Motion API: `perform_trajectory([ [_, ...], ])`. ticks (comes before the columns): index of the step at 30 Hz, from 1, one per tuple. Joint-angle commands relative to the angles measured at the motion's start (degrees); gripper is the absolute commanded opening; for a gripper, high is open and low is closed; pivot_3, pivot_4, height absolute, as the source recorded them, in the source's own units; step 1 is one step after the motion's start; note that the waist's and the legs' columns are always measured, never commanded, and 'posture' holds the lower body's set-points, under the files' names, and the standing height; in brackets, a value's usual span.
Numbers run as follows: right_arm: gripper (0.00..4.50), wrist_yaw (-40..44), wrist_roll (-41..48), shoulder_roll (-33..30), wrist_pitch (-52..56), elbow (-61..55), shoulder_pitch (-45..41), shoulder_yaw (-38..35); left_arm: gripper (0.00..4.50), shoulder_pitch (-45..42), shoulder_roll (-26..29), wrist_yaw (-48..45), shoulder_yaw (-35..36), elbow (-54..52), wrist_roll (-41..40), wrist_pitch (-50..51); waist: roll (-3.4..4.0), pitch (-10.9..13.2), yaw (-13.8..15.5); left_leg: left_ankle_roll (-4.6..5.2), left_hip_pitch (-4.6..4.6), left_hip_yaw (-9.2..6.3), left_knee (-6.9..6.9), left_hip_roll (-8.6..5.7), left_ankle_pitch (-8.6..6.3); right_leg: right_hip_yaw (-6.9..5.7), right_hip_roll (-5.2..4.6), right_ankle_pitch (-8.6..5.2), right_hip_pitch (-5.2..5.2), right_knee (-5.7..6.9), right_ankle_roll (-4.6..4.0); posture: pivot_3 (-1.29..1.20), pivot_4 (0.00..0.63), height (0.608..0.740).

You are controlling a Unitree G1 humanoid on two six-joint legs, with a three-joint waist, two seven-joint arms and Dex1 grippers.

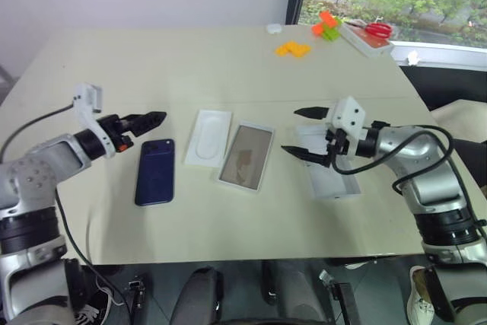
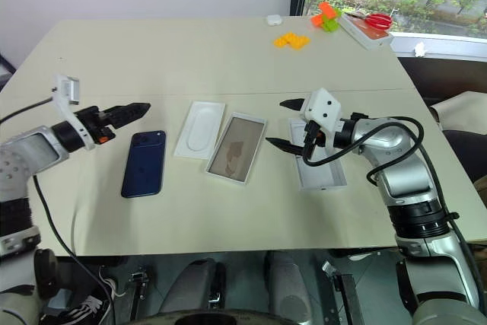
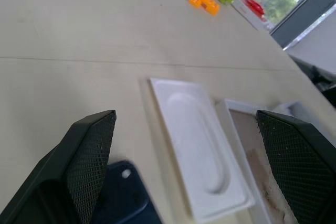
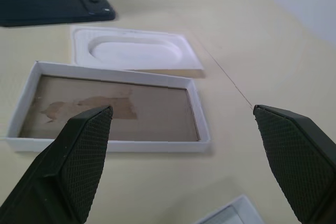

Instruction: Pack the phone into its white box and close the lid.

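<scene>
The dark navy phone (image 1: pixel 155 171) lies flat on the table, camera cluster at its far end. My left gripper (image 1: pixel 146 121) hovers open just above and behind the phone's far end, with nothing between its fingers. To the phone's right lies a thin white insert (image 1: pixel 208 137) with an oval recess, then the white box (image 1: pixel 246 156) with its tan floor. The lid (image 1: pixel 333 176) lies inside up further right. My right gripper (image 1: pixel 291 131) stands open above the lid's left edge, pointing at the box (image 4: pixel 113 103), and holds nothing.
Orange blocks (image 1: pixel 293 49), green and orange blocks (image 1: pixel 327 28) and red scissors (image 1: pixel 374 31) on a white tray sit at the table's far right corner. A small white object (image 1: pixel 274 28) lies near them. The table's front edge runs close below the phone and lid.
</scene>
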Motion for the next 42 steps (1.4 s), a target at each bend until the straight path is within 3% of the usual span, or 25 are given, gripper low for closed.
perform_trajectory([
  [1,4.5,0.1,0.5,0.5,-0.4,-2.6,-1.5,-0.5,4.48,-4.4,-1.7,2.5,-1.6,3.0,1.5,-0.2,-0.01,0.0,0.1,-0.01,0.0,0.0,0.0,0.0,0.0,0.0,0.0,0.0,0.0,0.01,0.0,0.0,0.15,0.74],
  [6,4.5,-0.5,0.1,0.3,-0.4,-2.2,-1.3,-0.8,4.48,-9.4,-7.0,5.6,-3.1,6.6,1.3,1.0,-0.01,0.0,0.3,-0.02,-0.04,-0.02,0.01,-0.05,0.02,-0.02,-0.04,0.01,0.0,-0.02,0.0,0.0,0.15,0.74],
  [17,4.5,-0.7,1.3,-1.0,1.0,-5.4,0.8,-2.4,4.48,-10.1,-9.2,6.1,-6.7,12.5,5.1,1.1,-0.01,0.0,0.2,-0.09,-0.18,-0.11,0.02,-0.07,0.05,-0.05,-0.04,0.03,-0.12,0.01,0.0,0.0,0.15,0.74],
  [23,4.5,2.3,8.8,-0.9,5.2,-10.3,1.0,-4.2,4.48,-11.1,-10.5,4.8,-9.3,14.2,5.9,3.3,-0.02,0.0,0.3,-0.11,-0.26,-0.18,0.04,-0.11,0.07,-0.1,-0.08,0.06,-0.12,-0.02,0.02,0.0,0.15,0.74],
  [30,4.5,1.4,8.7,-1.2,6.3,-10.9,1.5,-4.4,4.48,-11.7,-11.9,5.3,-7.1,17.0,5.5,4.3,-0.02,0.0,0.2,-0.14,-0.27,-0.28,0.04,-0.1,0.08,-0.18,-0.07,0.06,-0.13,0.01,0.02,0.0,0.15,0.74],
  [33,4.5,1.3,8.1,-1.5,5.9,-11.1,1.8,-4.2,3.63,-12.3,-12.5,5.3,-6.5,17.4,5.2,5.2,-0.02,0.0,0.3,-0.17,-0.28,-0.3,0.05,-0.1,0.11,-0.2,-0.07,0.07,-0.12,0.01,0.01,0.0,0.15,0.74],
  [40,4.5,0.6,8.1,-1.5,6.0,-11.5,1.8,-4.4,0.06,-12.8,-13.5,5.0,-5.9,19.2,5.7,5.0,-0.02,0.0,0.3,-0.18,-0.32,-0.34,0.04,-0.11,0.11,-0.23,-0.07,0.07,-0.14,0.0,0.01,0.0,0.15,0.74],
  [42,4.5,0.4,8.0,-1.6,6.0,-11.7,2.0,-4.4,0.02,-12.8,-13.7,5.3,-5.4,19.3,5.5,5.3,-0.02,0.0,0.3,-0.18,-0.32,-0.35,0.04,-0.11,0.11,-0.24,-0.07,0.07,-0.13,-0.01,0.01,0.0,0.15,0.74],
])
